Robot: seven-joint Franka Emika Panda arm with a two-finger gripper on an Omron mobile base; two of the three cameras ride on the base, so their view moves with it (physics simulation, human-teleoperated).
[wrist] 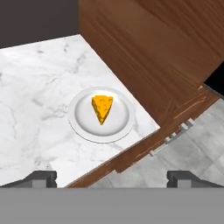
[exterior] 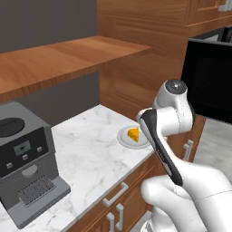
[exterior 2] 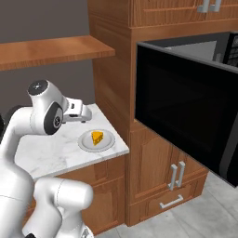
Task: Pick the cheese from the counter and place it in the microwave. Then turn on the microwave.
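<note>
The cheese [wrist: 102, 107] is a small orange-yellow wedge lying on a round white plate [wrist: 81, 124] near the right end of the white marble counter [wrist: 35, 83]. My gripper [wrist: 113, 178] hovers above and in front of it, open, with nothing between its fingertips. From the base, the cheese [exterior: 133, 134] [exterior 2: 96, 137] sits just beyond my arm's wrist. The black microwave [exterior 2: 186, 111] stands to the right, with its dark glass door swung open toward me and a strip of its grey inside showing at the top. The microwave [exterior: 210, 81] also appears at the right edge.
A grey coffee machine [exterior: 27, 163] stands at the counter's left end. A brown wooden shelf [exterior: 59, 59] hangs over the counter. A tall wooden cabinet side [exterior 2: 111, 69] rises between plate and microwave. Cabinet doors with silver handles [exterior 2: 174, 176] lie below.
</note>
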